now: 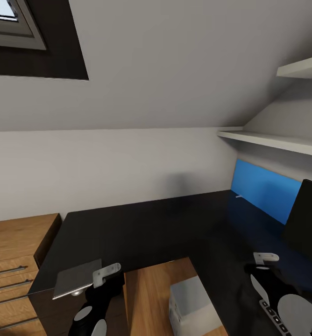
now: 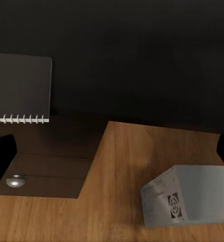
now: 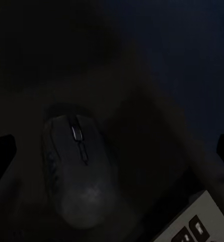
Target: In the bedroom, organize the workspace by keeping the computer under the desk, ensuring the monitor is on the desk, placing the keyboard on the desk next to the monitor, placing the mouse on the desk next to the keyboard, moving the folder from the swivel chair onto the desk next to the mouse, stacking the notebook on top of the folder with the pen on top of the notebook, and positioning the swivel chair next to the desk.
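The black L-shaped bench (image 1: pixel 142 228) filled the middle of the scene, with the monitor (image 1: pixel 308 224) standing at its far right. The computer (image 1: pixel 191 305) sat on the wood floor in the bench's recess, where the task wants it. The notebook (image 1: pixel 76 278) lay at the bench's near-left edge (spiral binding visible), just beside the left claw (image 1: pixel 105 274), whose jaw state could not be determined. The keyboard (image 1: pixel 275 319) lay near right. The right claw (image 1: pixel 265 257) hovered with jaws apart above the mouse (image 3: pixel 74 169), likely preparing a grasp.
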